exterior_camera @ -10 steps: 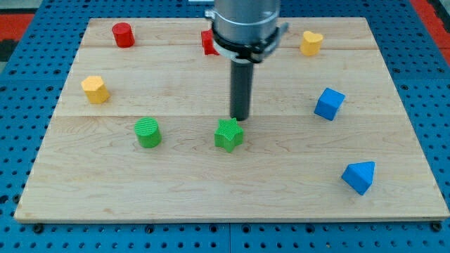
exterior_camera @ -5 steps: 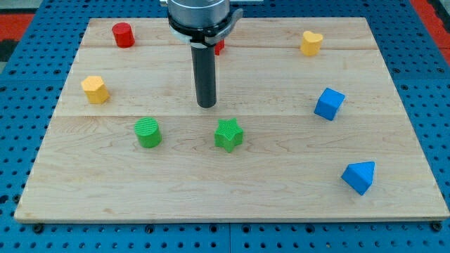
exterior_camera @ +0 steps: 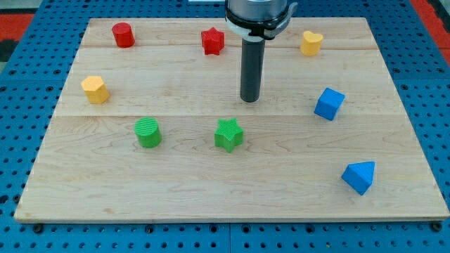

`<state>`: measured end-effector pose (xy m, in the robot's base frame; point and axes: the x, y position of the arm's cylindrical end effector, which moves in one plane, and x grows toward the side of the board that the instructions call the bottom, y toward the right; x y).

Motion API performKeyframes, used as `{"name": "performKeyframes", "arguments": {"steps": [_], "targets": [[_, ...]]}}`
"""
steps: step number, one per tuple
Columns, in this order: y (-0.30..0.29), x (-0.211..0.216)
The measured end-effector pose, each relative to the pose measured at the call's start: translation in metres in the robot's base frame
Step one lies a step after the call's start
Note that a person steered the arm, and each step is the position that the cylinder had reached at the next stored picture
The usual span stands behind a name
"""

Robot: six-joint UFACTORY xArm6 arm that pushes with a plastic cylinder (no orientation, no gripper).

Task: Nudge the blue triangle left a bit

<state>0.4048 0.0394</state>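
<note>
Blue and wedge-shaped, the triangle [exterior_camera: 359, 176] looks to me like a small, rigid, light block that should slide easily on the smooth board [exterior_camera: 176, 169]; I would judge it liable to spin if I catch it off centre, so the place to press is the middle of its right-hand face, low down, square on. I have nothing to grasp with: my arm ends in a bare rod, so there is no opening or closing to report, only pushing. My tip [exterior_camera: 249, 100] sits in the upper middle of the frame, touching no block, just above and to the right of the green star [exterior_camera: 228, 134] and well apart from the triangle, which lies in the lower right of the frame, near the board's right edge. The blue cube [exterior_camera: 329, 103] stands between us, off to the right of my tip. Whether the triangle's right face is flat or slanted I cannot quite tell from this angle.
</note>
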Motion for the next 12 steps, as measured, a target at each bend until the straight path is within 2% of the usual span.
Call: {"name": "performKeyframes", "arguments": {"steps": [3,5,7,8,9,11,12], "targets": [[0.001,0.005],[0.024,0.036],[0.212,0.1],[0.259,0.131],[0.236,0.138],[0.089,0.138],[0.065,0.138]]}}
